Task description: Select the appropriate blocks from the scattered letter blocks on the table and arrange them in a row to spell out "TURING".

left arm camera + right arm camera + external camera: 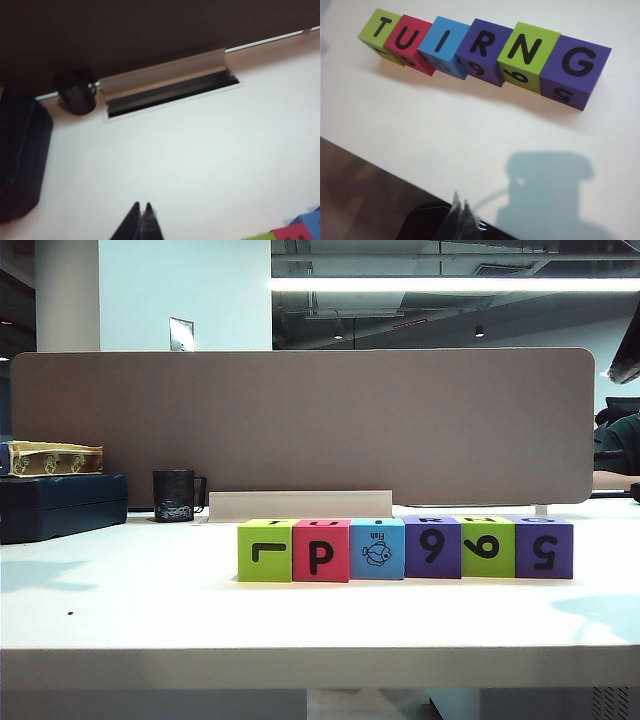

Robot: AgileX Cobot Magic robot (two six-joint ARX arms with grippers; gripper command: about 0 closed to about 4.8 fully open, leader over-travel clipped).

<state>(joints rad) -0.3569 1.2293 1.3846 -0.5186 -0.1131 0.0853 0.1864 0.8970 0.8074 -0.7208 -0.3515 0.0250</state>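
Lime green, red, blue, purple, lime green and purple: six letter blocks [405, 549] stand side by side in one row on the table [150, 610], each touching its neighbour, a little in front of the brown-grey divider panel [300, 425]. Seen from the exterior view, their front faces carry a turned "L", a "P"-like letter, a fish picture, a "6", a tilted "6" and a "5". In the right wrist view the top faces of the row [485, 47] read T, U, I, R, N, G in that order. A black mug [175, 495] stands at the back left of the table, beside a dark case [60, 505] with a yellowish object [55, 457] on top; just right of the mug a pale flap [300, 505] stands open over a slot in the tabletop [172, 92]. Only the right gripper appears in the exterior view, at its right edge. The left gripper [141, 212] hangs above bare tabletop, well apart from the row, its fingers pressed together and holding nothing. The right gripper [460, 210] sits over the table's near edge, away from the blocks, its fingers likewise closed on nothing.
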